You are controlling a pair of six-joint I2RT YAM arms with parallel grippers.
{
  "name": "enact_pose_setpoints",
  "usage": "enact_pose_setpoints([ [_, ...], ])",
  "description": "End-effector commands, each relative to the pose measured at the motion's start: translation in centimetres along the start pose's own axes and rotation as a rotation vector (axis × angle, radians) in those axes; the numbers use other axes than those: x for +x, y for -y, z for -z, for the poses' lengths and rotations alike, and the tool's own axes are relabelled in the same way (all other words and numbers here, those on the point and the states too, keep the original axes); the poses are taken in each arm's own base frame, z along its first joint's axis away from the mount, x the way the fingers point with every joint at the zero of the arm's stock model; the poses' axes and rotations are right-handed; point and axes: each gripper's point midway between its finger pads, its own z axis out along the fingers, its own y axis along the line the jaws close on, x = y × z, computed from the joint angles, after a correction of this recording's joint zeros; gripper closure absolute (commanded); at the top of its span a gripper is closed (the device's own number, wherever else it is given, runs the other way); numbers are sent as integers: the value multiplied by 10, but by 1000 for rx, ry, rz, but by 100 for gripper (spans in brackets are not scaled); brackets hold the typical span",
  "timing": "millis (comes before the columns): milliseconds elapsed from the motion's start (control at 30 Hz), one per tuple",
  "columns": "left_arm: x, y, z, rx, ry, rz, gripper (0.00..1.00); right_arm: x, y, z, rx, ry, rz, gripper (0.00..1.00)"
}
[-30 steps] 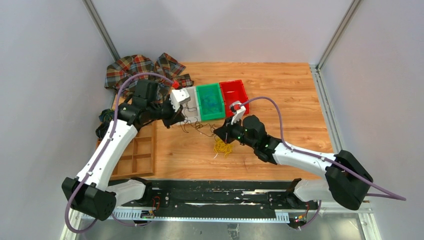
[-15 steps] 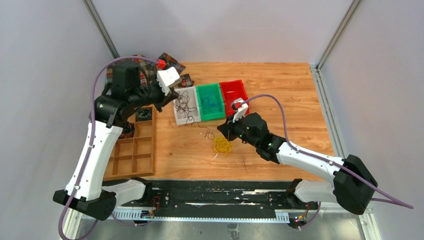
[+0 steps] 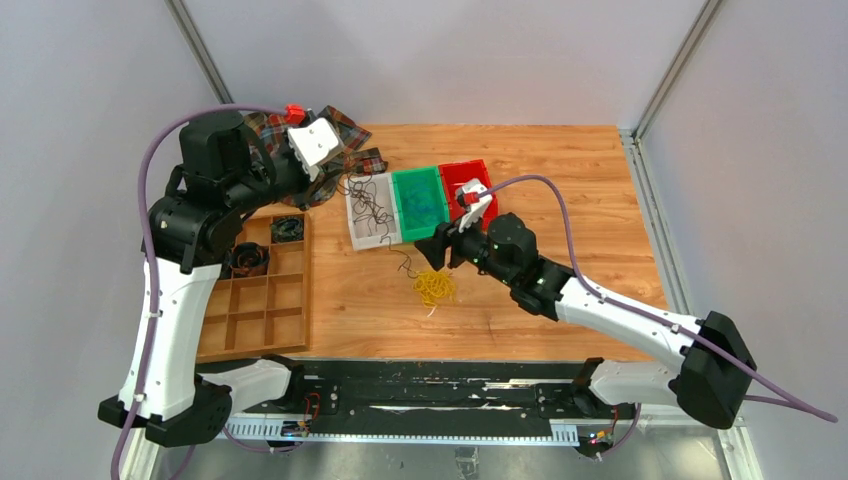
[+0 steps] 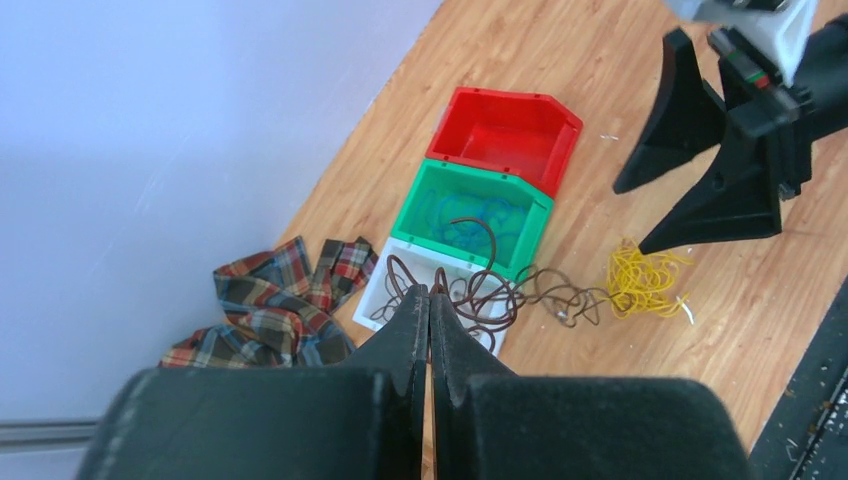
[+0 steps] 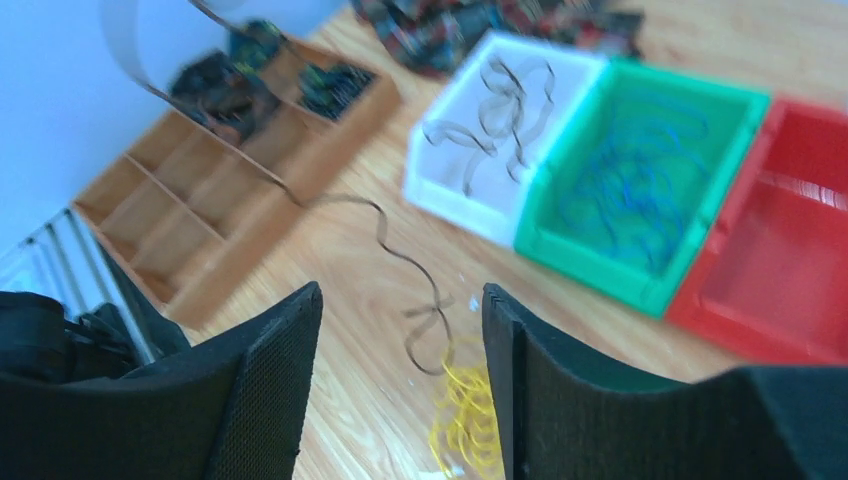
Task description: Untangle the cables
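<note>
Gripping a thin dark wiry cable [image 3: 370,212] in fully closed left jaws, high above the wooden tabletop's [image 3: 570,180] far left corner, loops trailing over the white plastic bin [image 3: 352,222] toward mid-tabletop. Hovering with right jaws spread wide and empty well above a loose yellow wire bundle [image 3: 434,287]; blue-green strands [image 3: 420,205] lying in the neighbouring green bin [image 3: 396,205].

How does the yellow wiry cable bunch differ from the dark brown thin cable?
The yellow wiry cable bunch lies heaped on the wooden table, in neither gripper; the dark brown thin cable is drawn out, pinched by the shut left gripper. The yellow bunch sits on bare wood; the dark cable loops through the white plastic bin. Both are thin, curly.
</note>
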Motion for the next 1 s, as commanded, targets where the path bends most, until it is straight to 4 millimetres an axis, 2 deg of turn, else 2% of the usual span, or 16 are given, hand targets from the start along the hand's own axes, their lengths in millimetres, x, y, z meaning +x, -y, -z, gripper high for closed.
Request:
enact_pose_setpoints([
  [0, -3, 12, 5, 39, 19, 20, 100, -70, -50, -1, -116, 155, 104, 37],
  [100, -5, 13, 6, 41, 24, 37, 100, -89, -71, -6, -154, 198, 152, 36],
  [233, -6, 17, 7, 52, 30, 60, 100, -97, -91, -16, -180, 237, 218, 36],
  [533, 1, 23, 8, 58, 20, 87, 100, -86, -94, -56, -141, 192, 279, 42],
  [600, 5, 25, 6, 59, 9, 108, 100, -86, -91, -64, -117, 187, 283, 52],
  [767, 24, 23, 2, 30, -49, 142, 100, -84, -79, -64, -53, 165, 280, 98],
  [967, 50, 26, 1, 8, -116, 146, 100, -80, -69, -36, -78, 158, 208, 99],
])
